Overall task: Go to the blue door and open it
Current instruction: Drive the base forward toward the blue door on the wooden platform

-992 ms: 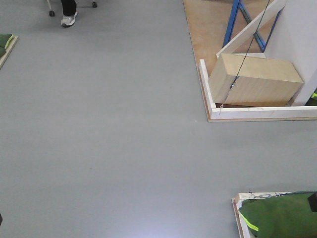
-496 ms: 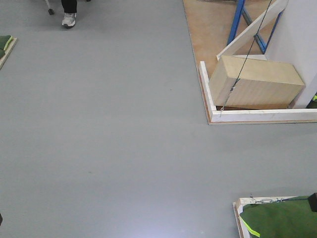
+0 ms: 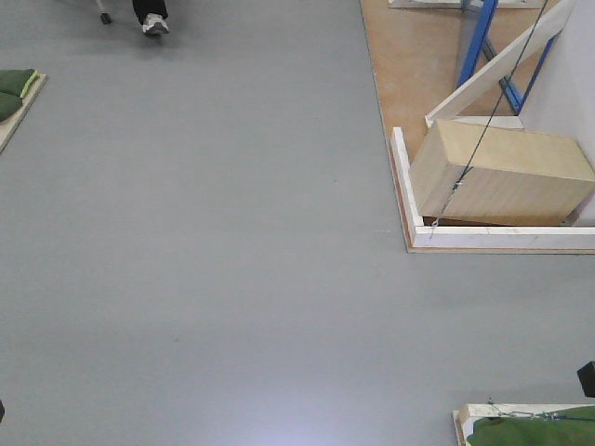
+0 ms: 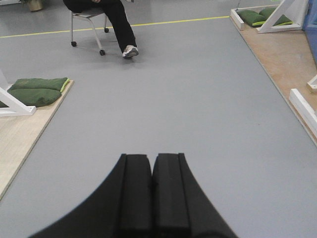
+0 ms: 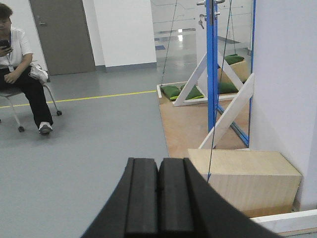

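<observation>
Both hands are pressed closed and hold nothing: the left hand [image 4: 151, 163] over grey floor [image 4: 198, 99], the right hand [image 5: 159, 166] likewise. Ahead and right of the right hand sits a wooden box [image 5: 247, 178]. Farther off, well apart from it, the blue door [image 5: 212, 74] stands nearly edge-on.

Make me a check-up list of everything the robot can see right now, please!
Surface: grey floor, wooden platform on the right.
Job's things: blue door seen edge-on, beyond the wooden box; neither gripper near it.
Clutter: wooden box, green cushions.
Grippers: left gripper shut, right gripper shut, both empty.
Cables: thin dark cable running down to the box.
Surroundings: person seated on a chair, grey door behind.
</observation>
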